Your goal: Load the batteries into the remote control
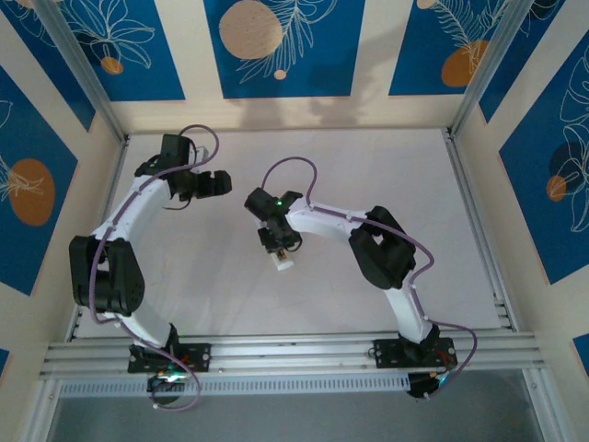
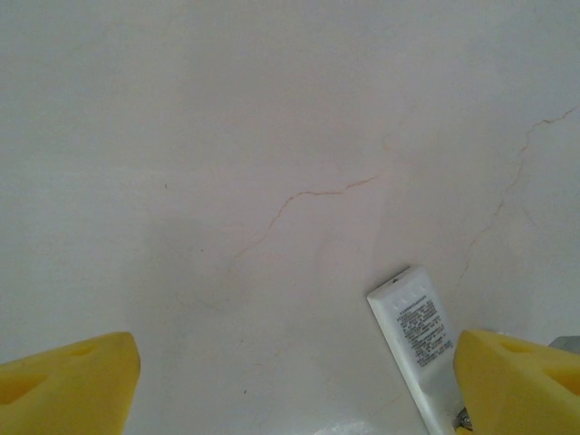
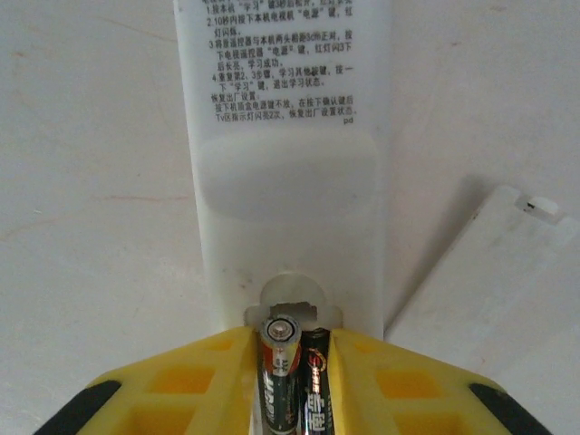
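Closest in, down at the right gripper (image 3: 294,337): sitting low over the near end of the remote control (image 3: 288,181), with yellow fingers (image 3: 181,385) tight on either side of the batteries (image 3: 294,385). Finding both of those side by side, lengthwise, in the open slot at that end, with the left one's metal tip pointing up the remote. Can't call it, though: clamped on the pair or just off them, too close to tell. A little further out, seeing the remote lying back up, printed text showing, and just beside it on the right a white panel (image 3: 489,272) flat on the table (image 3: 91,181). Further still, over to the left gripper (image 2: 294,362): spread wide, holding nothing, hanging above the table with the remote's printed end just by one fingertip. From overhead, placing the remote mid-table under the right gripper, with the left gripper apart, farther back and to the left.
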Motion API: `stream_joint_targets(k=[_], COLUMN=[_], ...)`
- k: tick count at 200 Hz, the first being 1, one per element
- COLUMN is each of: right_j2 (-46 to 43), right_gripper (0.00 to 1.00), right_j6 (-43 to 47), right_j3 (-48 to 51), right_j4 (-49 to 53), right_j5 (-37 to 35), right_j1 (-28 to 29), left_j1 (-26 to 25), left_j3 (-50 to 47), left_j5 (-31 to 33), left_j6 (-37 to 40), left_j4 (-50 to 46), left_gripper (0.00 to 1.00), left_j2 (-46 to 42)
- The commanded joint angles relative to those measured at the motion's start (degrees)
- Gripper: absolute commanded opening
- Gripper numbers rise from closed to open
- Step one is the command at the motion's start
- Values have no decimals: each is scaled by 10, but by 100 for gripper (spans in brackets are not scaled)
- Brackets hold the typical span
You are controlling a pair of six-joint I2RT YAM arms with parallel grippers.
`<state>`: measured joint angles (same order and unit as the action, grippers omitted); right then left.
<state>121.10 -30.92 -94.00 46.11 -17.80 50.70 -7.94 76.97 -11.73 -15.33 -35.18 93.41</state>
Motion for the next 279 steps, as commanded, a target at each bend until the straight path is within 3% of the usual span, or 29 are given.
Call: stream_joint_targets(k=[1,31,61,89,130,170,207,245,279], right_j2=[-43,-114,-225,-320,-376,-377,-376,-371,-365], right_gripper=[31,34,36,40,42,44,44,44,44], right_j6=[-4,-18,-45,-54,-56,-48,-45,-41,-36], right_j3=[-10,33,129,215,270,281,278,273,264], right_j4=[34,3,-41,-75,-87,-94,-93,-97,-93], right_j5=[0,10,16,25,30,46,50,55,59], right_j1=[5,-1,-26,-51,-69,-86,-91,-99,-101], left_j1=[-21,-90,-178,-218,-226,-226,-225,-225,-225], left_j3=[8,40,54,92,138,169,179,171,183], left_j5=[32,98,141,160,198,197,234,180,174], left_j6=[-45,-166,-261,-291,-292,-294,-321,-321,-324], left_j4=[-21,-63,-46,-52,-74,-88,-120,-87,-92], left_gripper=[86,71,70,69,67,66,64,67,65], left_j2=[5,44,97,159,218,264,279,296,314])
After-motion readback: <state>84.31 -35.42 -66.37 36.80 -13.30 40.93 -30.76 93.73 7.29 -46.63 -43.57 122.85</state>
